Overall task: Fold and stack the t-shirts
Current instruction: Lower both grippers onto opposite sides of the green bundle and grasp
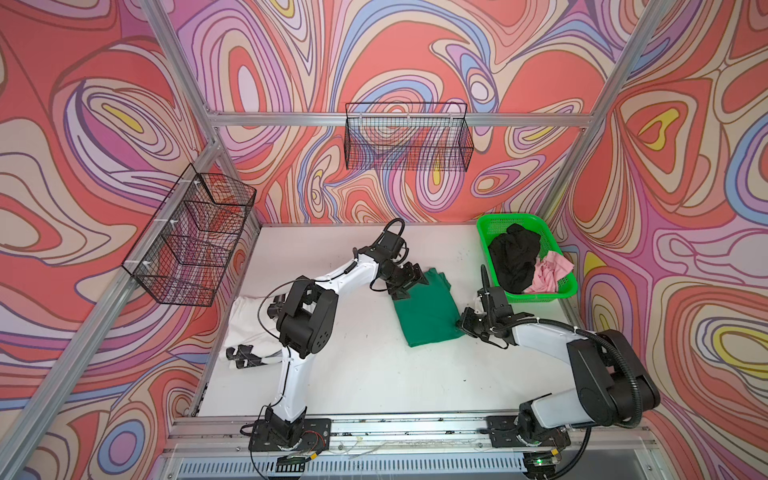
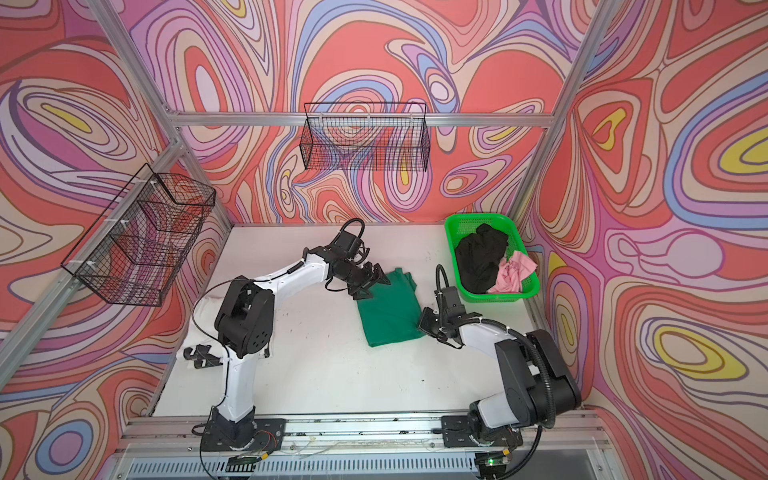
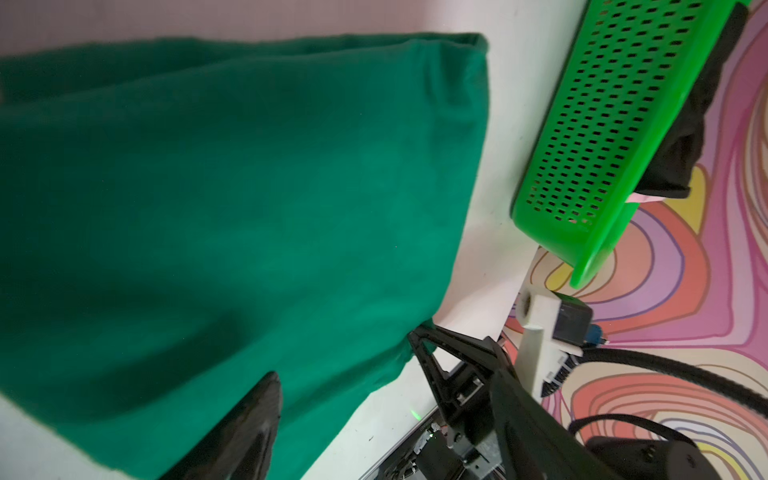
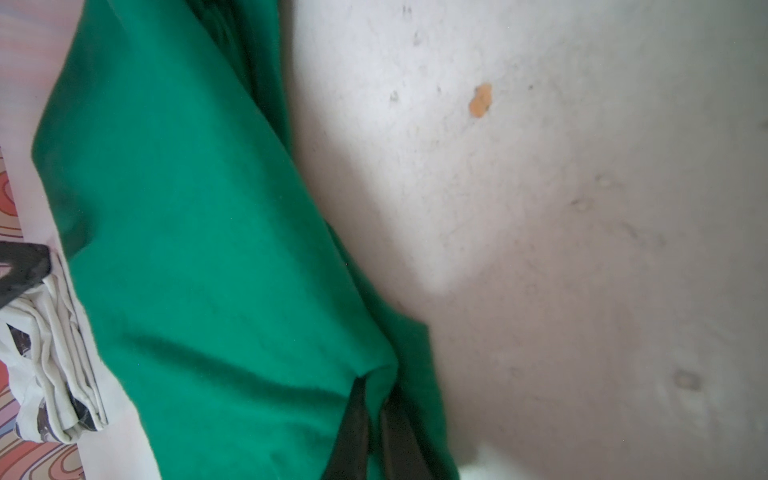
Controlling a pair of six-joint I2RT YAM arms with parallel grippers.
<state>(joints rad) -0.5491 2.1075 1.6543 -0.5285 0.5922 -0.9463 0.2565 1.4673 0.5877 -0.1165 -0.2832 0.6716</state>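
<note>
Basket (image 1: 489,227) of bright green plastic stands at the far right corner of the table (image 1: 374,374), holding a crumpled black t-shirt (image 1: 513,255) with a pale pink t-shirt (image 1: 548,272) against it. The dark green t-shirt (image 1: 428,311) lies folded mid-table. The right gripper (image 4: 374,382) is clamped on its near right corner. The left gripper (image 1: 409,283) sits at its far left edge, jaws apart. The white t-shirt (image 1: 245,320) lies at the table's left edge.

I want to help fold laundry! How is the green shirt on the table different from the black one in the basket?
The green t-shirt lies folded flat on the table; the black t-shirt sits crumpled in the basket. The right gripper pinches the green one's edge; nothing holds the black one. Both are soft cloth shirts.
</note>
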